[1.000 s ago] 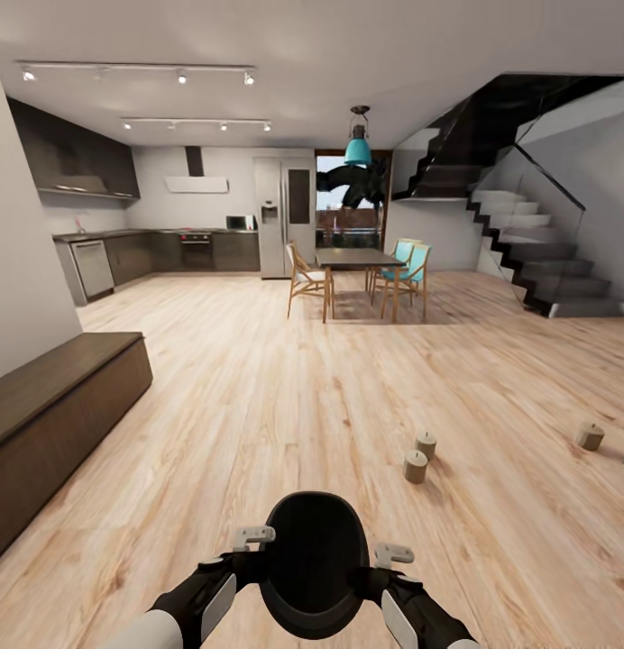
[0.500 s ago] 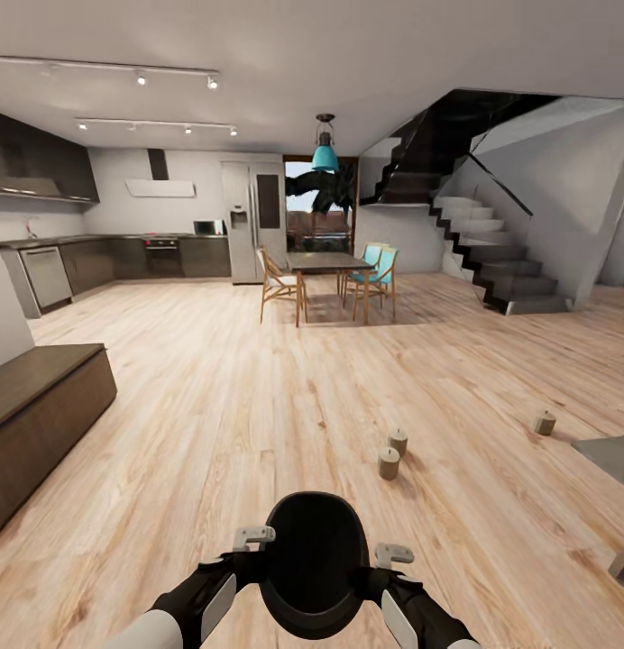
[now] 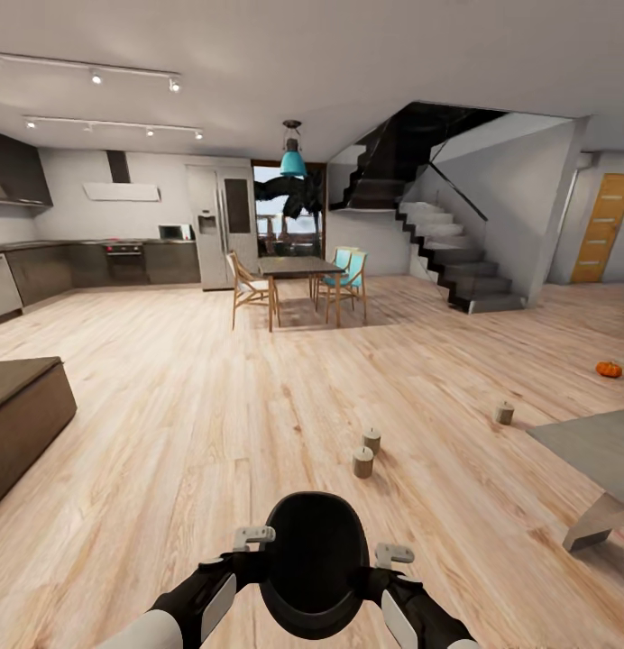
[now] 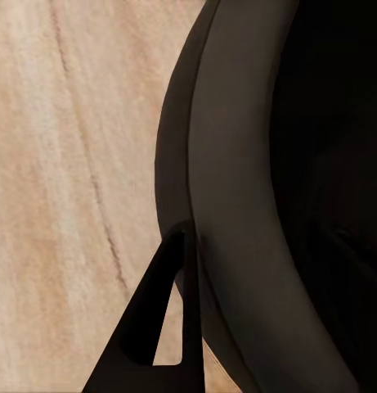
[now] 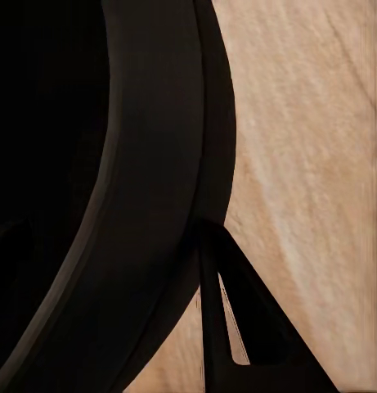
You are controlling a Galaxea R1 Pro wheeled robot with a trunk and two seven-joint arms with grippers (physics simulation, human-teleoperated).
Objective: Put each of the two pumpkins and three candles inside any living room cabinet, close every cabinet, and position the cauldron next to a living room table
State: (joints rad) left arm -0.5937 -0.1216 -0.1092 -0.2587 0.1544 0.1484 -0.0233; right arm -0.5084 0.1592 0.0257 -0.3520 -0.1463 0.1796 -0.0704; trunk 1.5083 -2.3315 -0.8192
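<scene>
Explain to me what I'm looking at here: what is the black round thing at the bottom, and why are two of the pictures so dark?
The wide picture comes from a camera on the robot's head, looking forward and down. The black round thing is a dark, bowl-shaped cauldron, carried between the robot's two arms: the left gripper at one side of its rim and the right gripper at the other.

The two dark pictures come from cameras near each gripper. They sit so close that the cauldron's curved black wall covers much of each, with the pale wooden floor behind.

On that floor stand three short cream candles: two close together and one further off. A small orange pumpkin lies beyond. A corner of a low grey-topped table shows on the right, and the end of a dark brown cabinet on the left.
</scene>
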